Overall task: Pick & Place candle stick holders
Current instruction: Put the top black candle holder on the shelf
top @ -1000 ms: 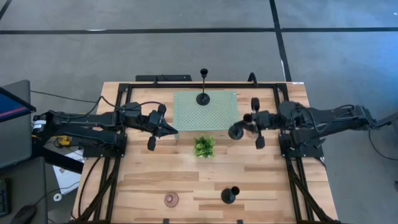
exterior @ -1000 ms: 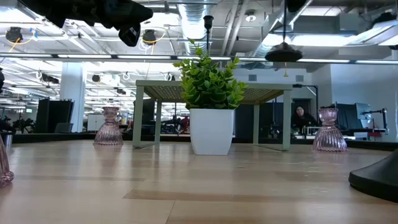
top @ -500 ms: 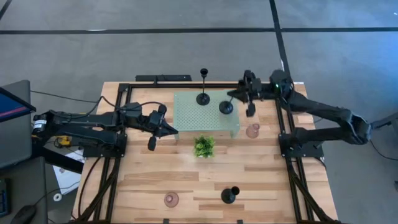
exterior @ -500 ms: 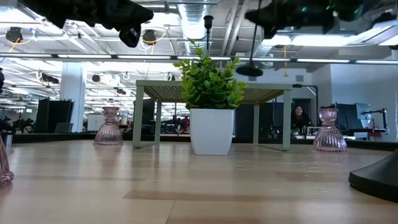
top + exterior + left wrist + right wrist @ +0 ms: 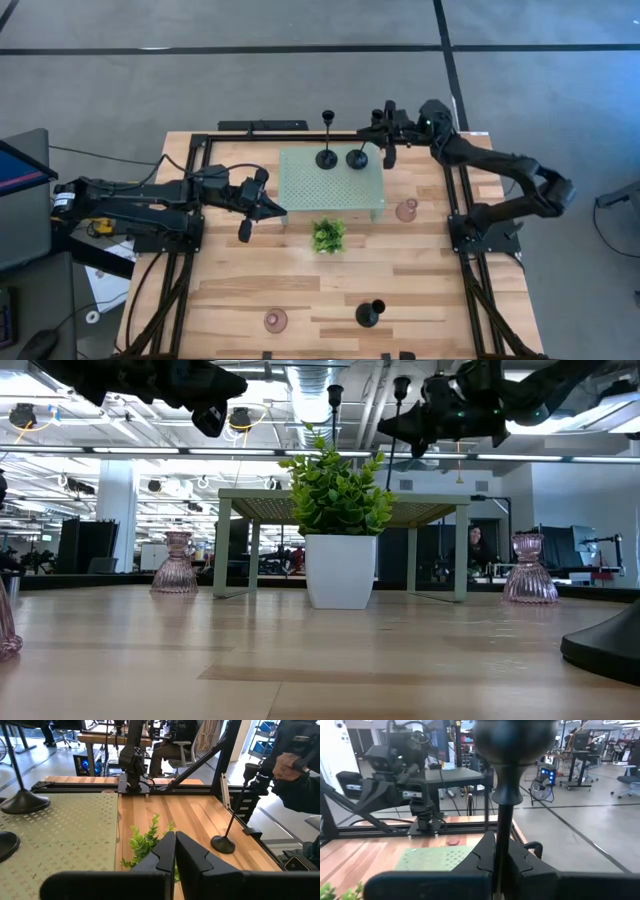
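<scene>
A black candle stick holder (image 5: 357,157) is held by its thin stem in the right gripper (image 5: 385,135), whose fingers are squeezed tight on it. Its round base is at the back edge of the mint-green stand (image 5: 331,182), just beside a second black holder (image 5: 326,156) standing there. A third black holder (image 5: 368,314) and a pink glass holder (image 5: 275,321) are set near the tabletop's front edge. The left gripper (image 5: 268,209) is kept pressed together, holding nothing, at the stand's left side.
</scene>
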Robot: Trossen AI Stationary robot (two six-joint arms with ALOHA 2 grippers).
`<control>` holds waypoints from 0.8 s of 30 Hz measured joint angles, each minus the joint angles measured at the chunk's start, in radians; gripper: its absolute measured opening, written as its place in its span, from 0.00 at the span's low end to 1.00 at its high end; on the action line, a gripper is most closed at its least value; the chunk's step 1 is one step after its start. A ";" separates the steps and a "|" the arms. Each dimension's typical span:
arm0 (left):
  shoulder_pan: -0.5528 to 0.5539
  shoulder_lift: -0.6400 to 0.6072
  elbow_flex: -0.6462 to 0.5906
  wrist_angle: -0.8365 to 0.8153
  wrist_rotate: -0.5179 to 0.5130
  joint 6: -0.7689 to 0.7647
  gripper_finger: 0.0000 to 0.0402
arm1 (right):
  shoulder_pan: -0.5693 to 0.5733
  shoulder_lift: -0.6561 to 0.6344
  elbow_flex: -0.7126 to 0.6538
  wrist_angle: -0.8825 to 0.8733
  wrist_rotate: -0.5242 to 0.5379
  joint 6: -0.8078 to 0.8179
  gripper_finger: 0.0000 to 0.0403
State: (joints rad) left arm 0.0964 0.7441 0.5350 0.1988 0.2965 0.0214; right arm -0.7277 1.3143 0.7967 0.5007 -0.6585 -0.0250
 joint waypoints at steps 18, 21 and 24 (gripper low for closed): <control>0.000 0.025 0.000 -0.006 0.000 0.000 0.03 | -0.026 0.058 0.069 -0.117 0.002 -0.030 0.01; 0.000 0.028 0.000 0.003 0.000 0.000 0.03 | -0.026 0.047 0.067 -0.124 0.004 -0.027 0.05; 0.000 0.031 0.000 -0.002 0.000 0.000 0.03 | -0.026 0.027 0.067 -0.124 0.004 -0.035 0.12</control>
State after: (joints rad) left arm 0.0963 0.7746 0.5350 0.1969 0.2962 0.0212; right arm -0.7536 1.3408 0.8635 0.3771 -0.6545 -0.0603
